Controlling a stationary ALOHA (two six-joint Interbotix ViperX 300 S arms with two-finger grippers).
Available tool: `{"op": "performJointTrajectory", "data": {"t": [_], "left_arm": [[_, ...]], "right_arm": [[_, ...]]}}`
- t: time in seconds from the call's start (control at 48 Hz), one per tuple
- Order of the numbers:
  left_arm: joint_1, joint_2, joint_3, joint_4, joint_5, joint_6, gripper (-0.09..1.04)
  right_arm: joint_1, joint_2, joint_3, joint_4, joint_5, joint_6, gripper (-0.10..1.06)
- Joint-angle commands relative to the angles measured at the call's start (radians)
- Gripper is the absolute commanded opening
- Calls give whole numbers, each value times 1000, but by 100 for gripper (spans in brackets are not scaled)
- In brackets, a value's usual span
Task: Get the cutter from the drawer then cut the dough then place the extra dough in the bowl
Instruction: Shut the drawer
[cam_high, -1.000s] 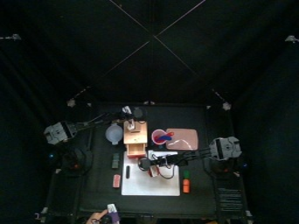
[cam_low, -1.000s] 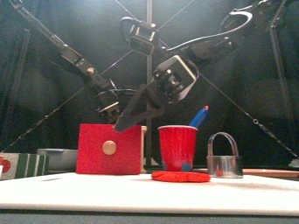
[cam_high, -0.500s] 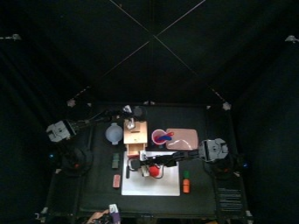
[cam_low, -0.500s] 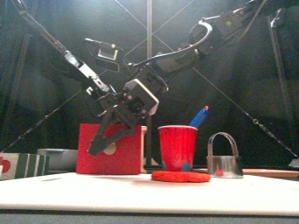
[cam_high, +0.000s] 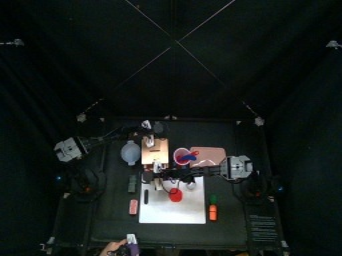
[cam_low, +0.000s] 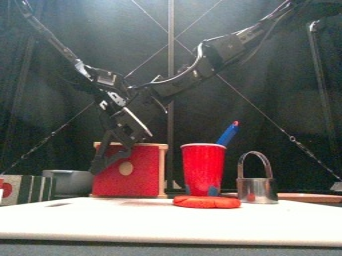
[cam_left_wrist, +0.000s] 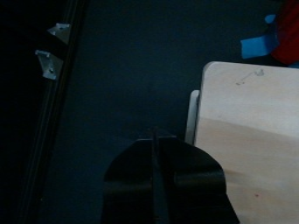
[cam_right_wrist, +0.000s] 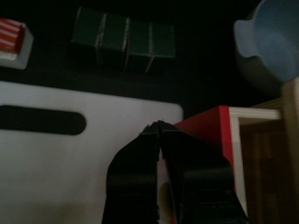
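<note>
Both closed, the right gripper (cam_right_wrist: 158, 131) has dropped to the red drawer front (cam_low: 134, 176), apparently to open it, while the left gripper (cam_left_wrist: 158, 134) sits at the wooden box (cam_left_wrist: 251, 114).

Non-task items I log on the table.
White cutting board (cam_high: 187, 212) at the near side; beyond it a red cup (cam_low: 205, 168) holding a blue knife (cam_low: 229, 132); left of the board, a dark green sushi roll (cam_right_wrist: 122, 37) and a red-and-white toy (cam_right_wrist: 10, 39).

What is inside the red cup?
A blue toy knife sticks out above the rim of the red cup, leaning to one side. Its lower part is hidden by the cup's wall. Whether anything else stands inside cannot be seen.
</note>
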Motion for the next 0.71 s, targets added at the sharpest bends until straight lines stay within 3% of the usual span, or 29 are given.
{"op": "performJointTrajectory", "data": {"t": [0.021,0.417,0.708], "left_arm": [[-8,-8,-21,3,-26,2,40],[-8,-6,-18,23,-64,2,40],[-8,-9,-17,49,-114,-3,40]], "right_arm": [[-29,-9,-49,-8,-6,-2,36],[-75,28,-97,-64,-12,-2,36],[-49,-12,-109,-57,-6,0,36]]}}
